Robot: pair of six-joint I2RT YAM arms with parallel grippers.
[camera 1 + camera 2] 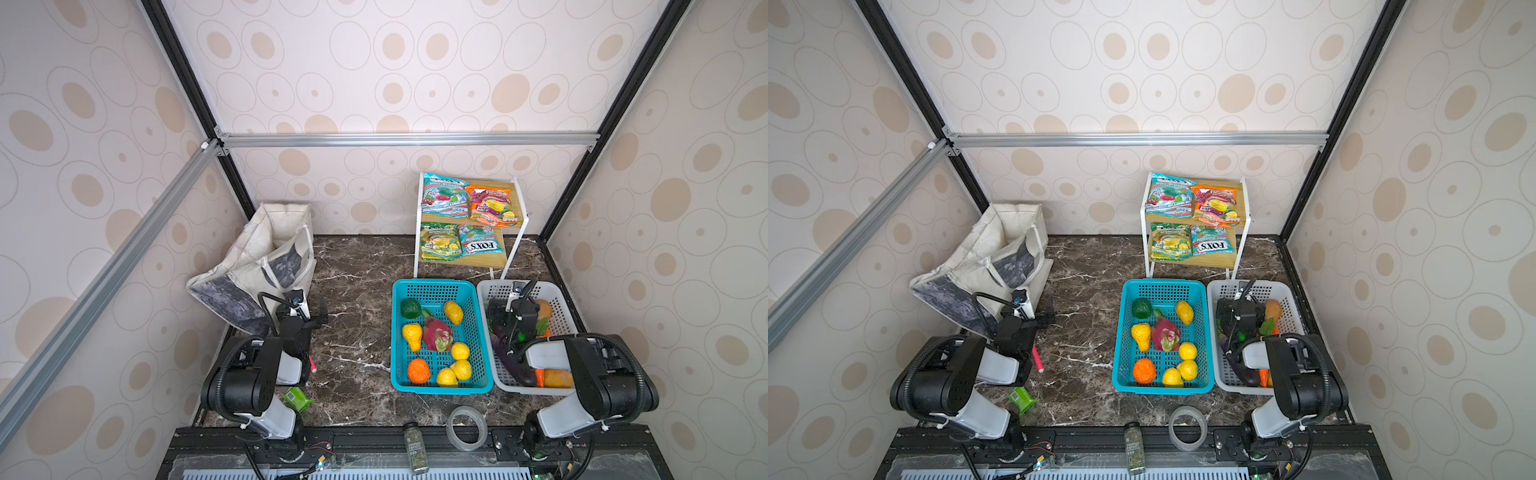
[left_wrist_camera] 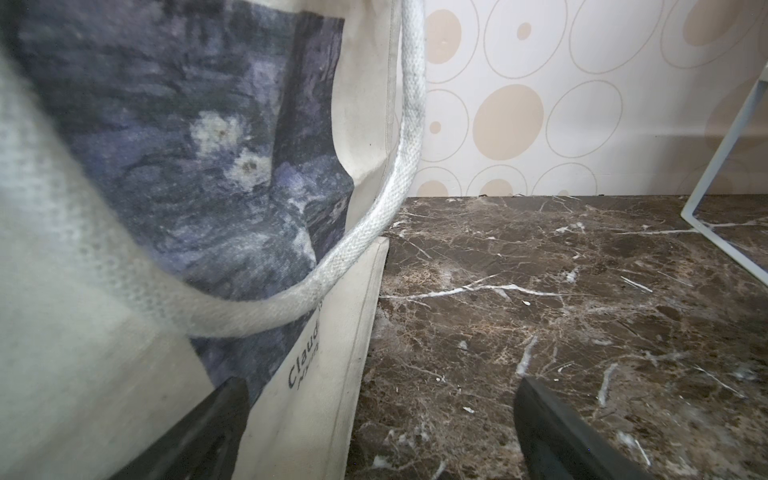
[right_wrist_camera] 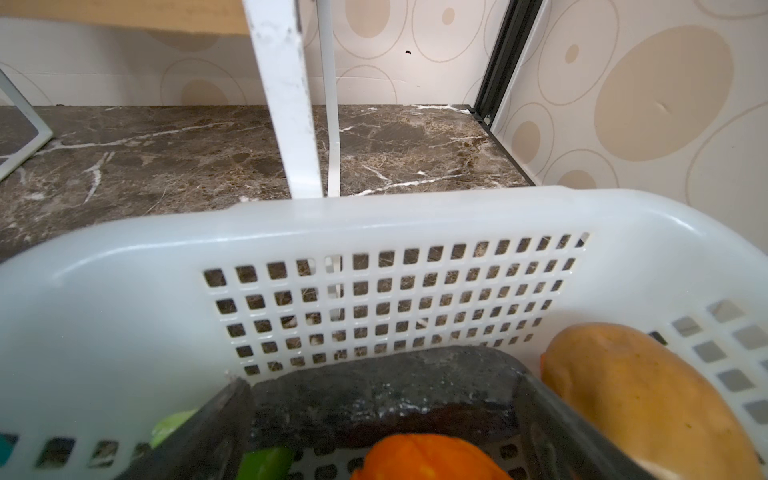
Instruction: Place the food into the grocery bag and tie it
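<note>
A: Checking the left gripper.
B: Spread wide, gripping nothing. Low over the dark marbled desk, just beside the off-white fabric grocery bag with grey-blue marbled panels, well left of the teal perforated plastic basket.
A: And the right gripper?
B: Also fully spread, straddling a dark lumpy toy vegetable inside the white perforated plastic basket, right beside the teal one. Cannot tell about contact.
A: Where to find the food?
B: Yellow, orange, pink and green plastic toy fruits in the teal basket; glossy FOX'S candy packets on the white-framed wooden rack behind it.
</note>
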